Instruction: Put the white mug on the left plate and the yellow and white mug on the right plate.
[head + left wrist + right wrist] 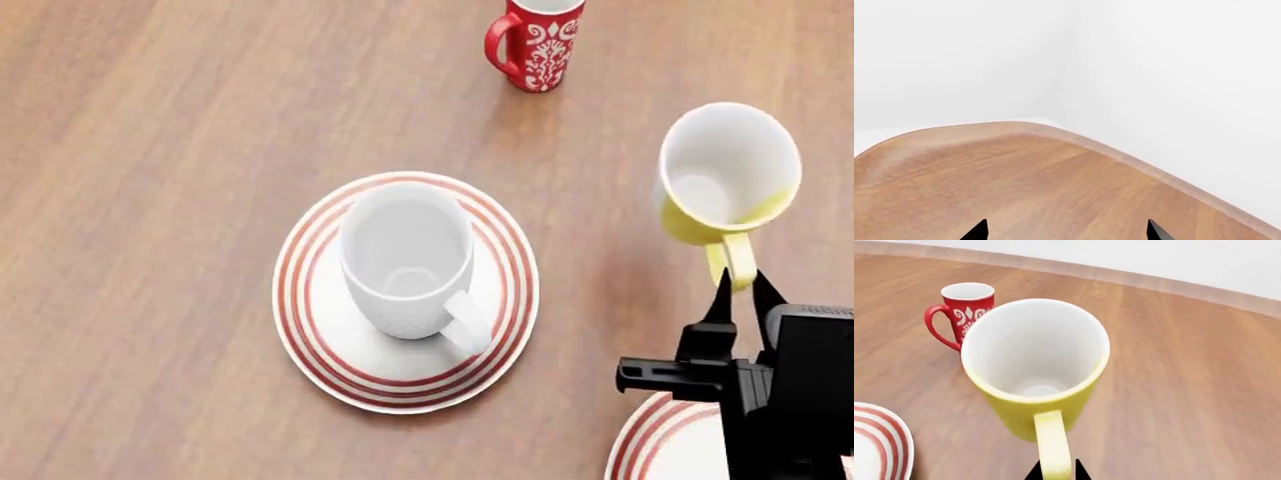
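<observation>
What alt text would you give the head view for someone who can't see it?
The right gripper pinches the handle of the yellow and white mug above a wooden table. The white mug sits on the left plate; a red mug stands farther back.

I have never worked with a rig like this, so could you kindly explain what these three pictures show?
This is a simulated two-armed robot at a wooden table. One picture looks down from its head; the other two come from cameras near each pincer. The left pincer is open over bare table. The right pincer is shut on the handle of the yellow and white mug, which looks lifted off the table. The white mug already stands on the left plate. The right plate peeks in at the bottom edge, and a red mug stands farther back.
</observation>
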### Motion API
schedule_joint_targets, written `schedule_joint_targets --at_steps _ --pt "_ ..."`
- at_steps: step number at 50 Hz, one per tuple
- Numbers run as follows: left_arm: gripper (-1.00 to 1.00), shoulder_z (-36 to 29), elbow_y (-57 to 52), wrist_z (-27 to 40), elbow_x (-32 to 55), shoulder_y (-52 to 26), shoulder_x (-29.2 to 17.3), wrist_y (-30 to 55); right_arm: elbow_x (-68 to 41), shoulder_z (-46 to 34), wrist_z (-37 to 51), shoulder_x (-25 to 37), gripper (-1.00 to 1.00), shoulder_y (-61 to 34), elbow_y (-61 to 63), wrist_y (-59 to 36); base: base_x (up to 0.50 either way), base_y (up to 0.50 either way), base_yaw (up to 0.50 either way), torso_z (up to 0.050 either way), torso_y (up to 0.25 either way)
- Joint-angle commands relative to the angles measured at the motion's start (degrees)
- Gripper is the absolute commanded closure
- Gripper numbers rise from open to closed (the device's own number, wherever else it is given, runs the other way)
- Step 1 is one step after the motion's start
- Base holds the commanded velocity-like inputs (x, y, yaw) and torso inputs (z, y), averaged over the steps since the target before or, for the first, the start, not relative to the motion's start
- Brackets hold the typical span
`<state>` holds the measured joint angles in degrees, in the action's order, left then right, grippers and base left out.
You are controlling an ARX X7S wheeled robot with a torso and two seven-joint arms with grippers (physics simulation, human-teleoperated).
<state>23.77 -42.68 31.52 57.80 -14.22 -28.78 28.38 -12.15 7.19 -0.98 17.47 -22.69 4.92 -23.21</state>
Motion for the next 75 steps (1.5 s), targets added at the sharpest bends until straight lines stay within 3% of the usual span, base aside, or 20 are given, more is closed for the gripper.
schedule_joint_targets --at_steps 1,19,39,54,75 --pt "-1.0 -0.1 0.0 0.0 -0.2 0.2 -0.1 -0.2 -1.4 3.2 -0.4 1.6 1.0 9.6 10.1 -0.6 0.0 0.0 0.0 0.0 0.0" --pt "-1.0 -0.5 0.3 0.3 -0.1 -0.2 -0.4 -0.1 -3.8 10.0 -1.6 2.7 1.0 26.0 22.2 2.5 0.0 0.0 0.0 0.0 0.0" --pt "-1.0 -0.8 0.8 0.5 -0.1 -0.6 -0.6 -0.3 -3.7 17.0 -6.2 -0.8 1.0 45.7 23.6 18.3 0.0 0.0 0.0 0.0 0.0" --pt "-1.0 -0.6 0.8 0.5 -0.1 -0.3 -0.7 -0.7 -4.4 18.7 -8.9 -3.0 1.0 51.5 19.7 25.6 0.0 0.0 0.0 0.0 0.0" --pt "-1.0 -0.6 0.7 0.9 0.3 -0.4 -1.1 -0.7 -3.9 16.5 -10.7 -3.3 1.0 50.0 12.9 28.6 0.0 0.0 0.0 0.0 0.0"
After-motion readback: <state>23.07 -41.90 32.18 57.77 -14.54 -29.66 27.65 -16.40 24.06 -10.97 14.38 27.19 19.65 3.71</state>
